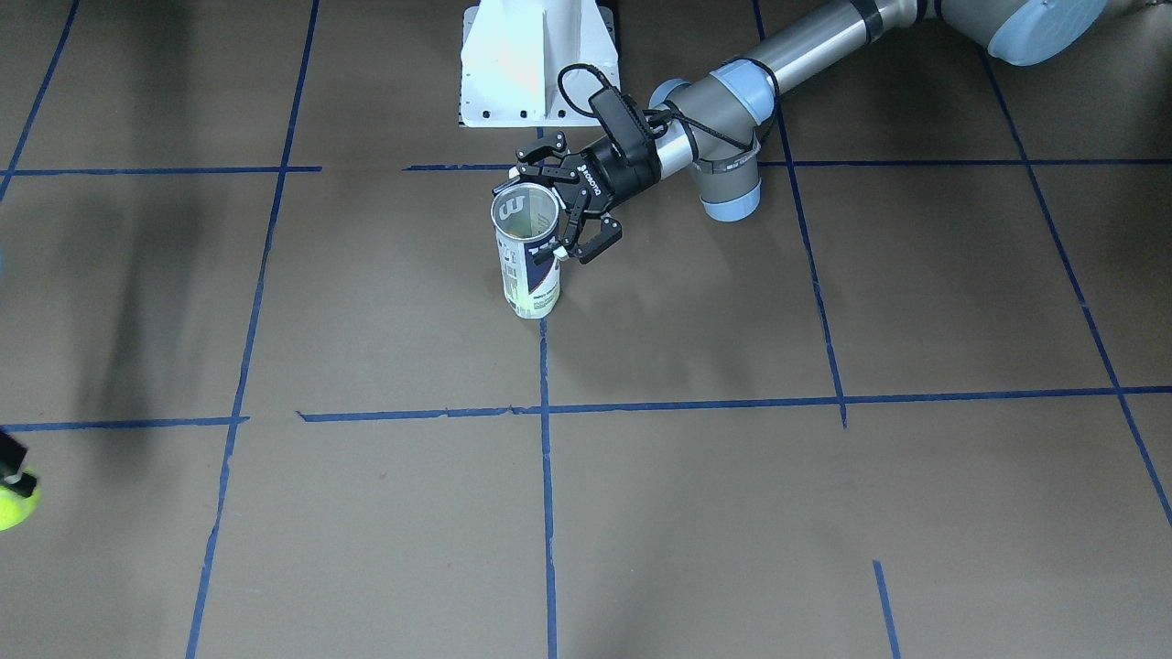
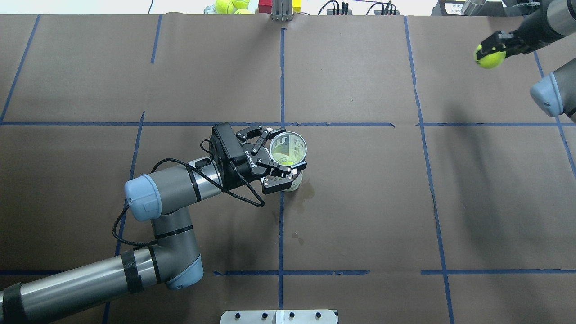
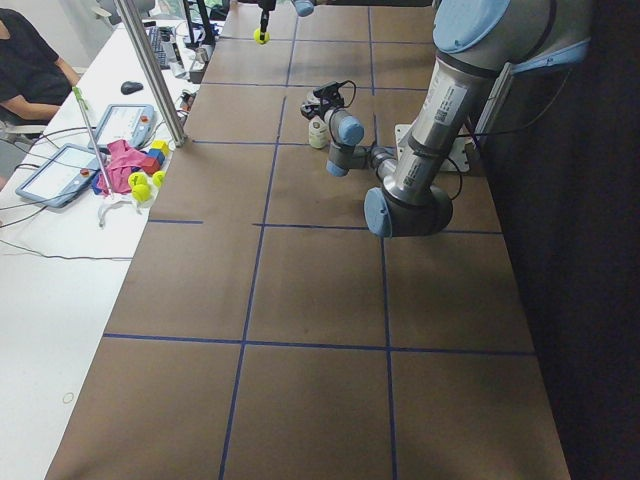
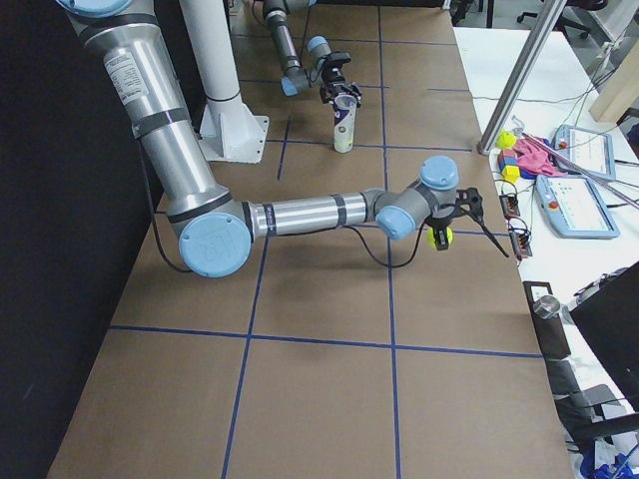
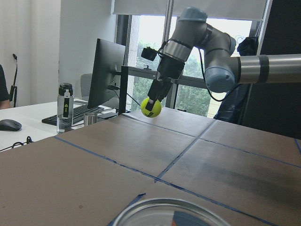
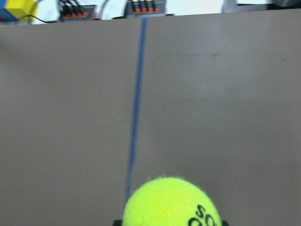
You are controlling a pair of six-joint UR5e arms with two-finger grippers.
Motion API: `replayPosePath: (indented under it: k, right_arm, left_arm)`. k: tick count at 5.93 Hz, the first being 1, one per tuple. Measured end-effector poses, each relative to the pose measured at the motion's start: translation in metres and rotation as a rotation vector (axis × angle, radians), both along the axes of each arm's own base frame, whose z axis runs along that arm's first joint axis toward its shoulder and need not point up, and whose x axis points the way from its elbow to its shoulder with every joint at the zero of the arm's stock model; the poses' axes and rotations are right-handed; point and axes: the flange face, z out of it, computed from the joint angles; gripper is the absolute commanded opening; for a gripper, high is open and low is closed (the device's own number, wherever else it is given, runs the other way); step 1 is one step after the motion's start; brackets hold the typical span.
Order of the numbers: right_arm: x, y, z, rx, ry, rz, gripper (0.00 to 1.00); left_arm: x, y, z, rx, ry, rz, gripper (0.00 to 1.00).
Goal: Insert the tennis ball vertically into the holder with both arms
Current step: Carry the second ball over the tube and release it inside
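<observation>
The left tool, marked ROBOTIQ, is clamped near the top of the upright holder. The holder is a clear can with a white-and-navy label and a W showing through its wall, and a second ball lies inside it. Well apart from the holder, the right tool pinches the fuzzy yellow-green tennis ball above the table, with the dark letters "SO" legible on it.
</observation>
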Motion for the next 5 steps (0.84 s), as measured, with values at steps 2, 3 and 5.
replayPosePath:
  k: [2,3,5]
  right_arm:
    - [-0.091,0.104,-0.171,-0.119,-0.100,-0.003,0.00]
    - [-0.140,0.147,-0.238,-0.151,-0.127,0.011,0.00]
    - [-0.216,0.200,-0.313,-0.157,-0.179,0.032,0.01]
  left_arm:
    - [0.000,0.001,0.002,-0.001,-0.002,0.001,0.99]
    - [0.000,0.001,0.004,-0.002,-0.004,0.001,0.99]
    - [-0.001,0.001,0.007,-0.003,-0.007,0.001,0.99]
